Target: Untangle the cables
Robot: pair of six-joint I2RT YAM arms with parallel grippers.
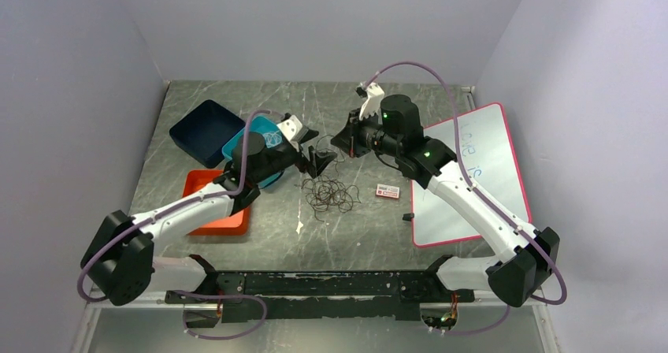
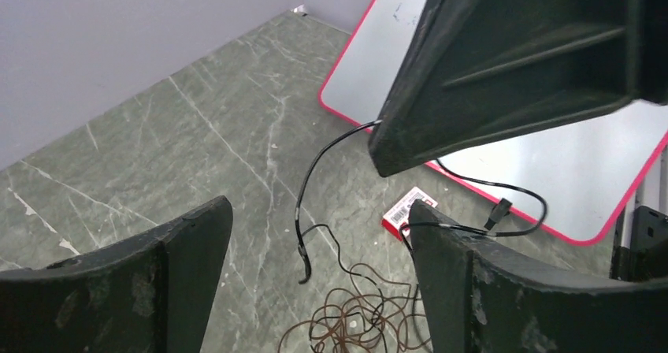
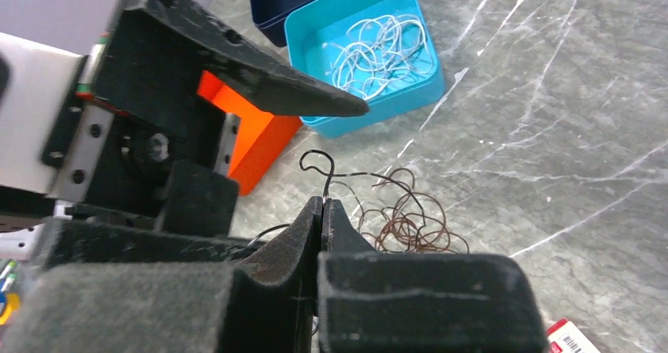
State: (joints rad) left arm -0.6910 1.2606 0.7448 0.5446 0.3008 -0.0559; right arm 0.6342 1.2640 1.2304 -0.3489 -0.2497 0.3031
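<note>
Top external view: the cables (image 1: pixel 329 194) lie as a loose dark tangle near the middle of the marble worktop (image 1: pixel 354 243). The left arm (image 1: pixel 197 207) reaches in so that its jaws stand at 11 o'clock of the tangle, and the right arm (image 1: pixel 465 191) brings its jaws to about 12 o'clock. The two pairs are close together above the pile.

At 9 to 10 o'clock of the tangle sit an orange tray (image 1: pixel 217 211), a teal tray (image 1: pixel 264 142) and a dark blue tray (image 1: pixel 206 131). At 3 o'clock a small red-and-white card (image 1: pixel 387 191) lies just beside the tangle, with a pink-rimmed whiteboard (image 1: pixel 473 172) beyond it.

Right wrist view: the right jaws are pressed together, pinching a thin black strand (image 3: pixel 317 161) that curls up out of their tips. The brown coils (image 3: pixel 410 223) lie on the worktop below. Whitish wires (image 3: pixel 378 53) rest inside the teal tray.

Left wrist view: the left jaws stand wide apart and clamp nothing. The black strand hangs down between them toward the brown coils.
</note>
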